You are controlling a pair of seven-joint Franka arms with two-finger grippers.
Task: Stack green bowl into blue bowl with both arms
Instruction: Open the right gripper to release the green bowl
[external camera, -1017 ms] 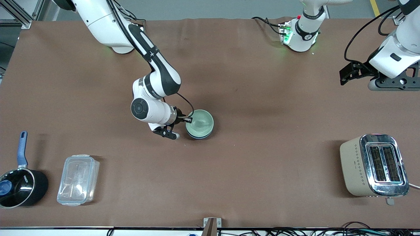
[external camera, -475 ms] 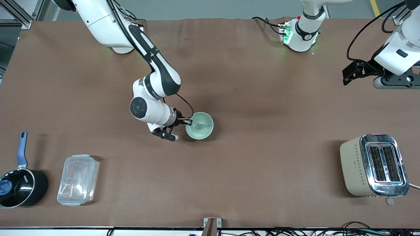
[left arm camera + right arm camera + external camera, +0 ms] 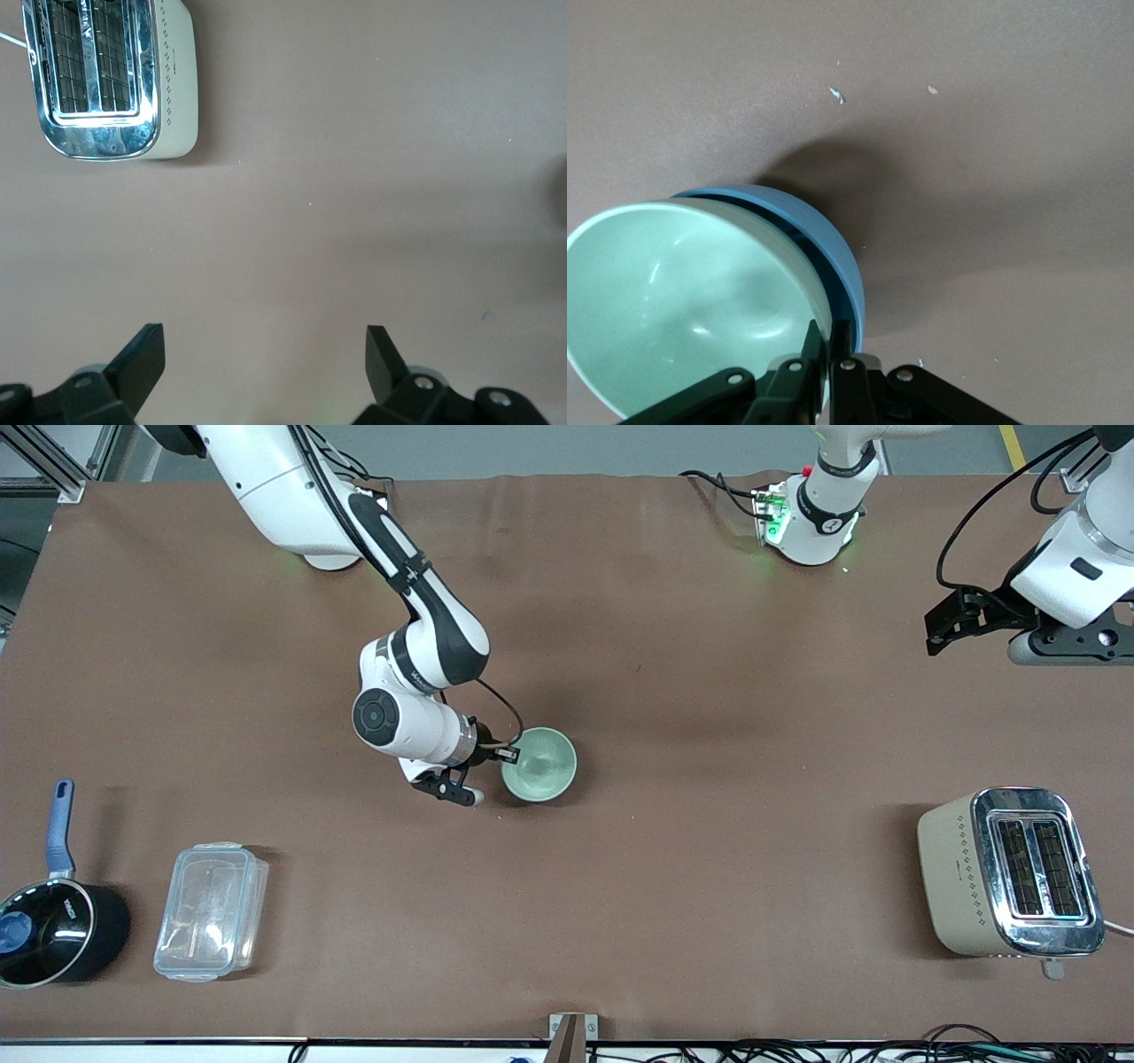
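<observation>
The green bowl (image 3: 540, 764) sits nested in the blue bowl near the table's middle. In the front view the blue bowl is hidden under it. The right wrist view shows the green bowl (image 3: 682, 301) tilted inside the blue bowl (image 3: 828, 252). My right gripper (image 3: 508, 754) is shut on the green bowl's rim, one finger inside and one outside (image 3: 830, 343). My left gripper (image 3: 952, 615) is open and empty (image 3: 266, 350), held up over bare table at the left arm's end, and waits.
A beige toaster (image 3: 1010, 872) stands at the left arm's end near the front camera and shows in the left wrist view (image 3: 111, 80). A black saucepan with a blue handle (image 3: 53, 930) and a clear plastic box (image 3: 211, 911) stand at the right arm's end.
The green bowl has sunk down into the blue bowl, so the blue rim no longer shows in the front view. The left arm has drawn back a little toward its base.
</observation>
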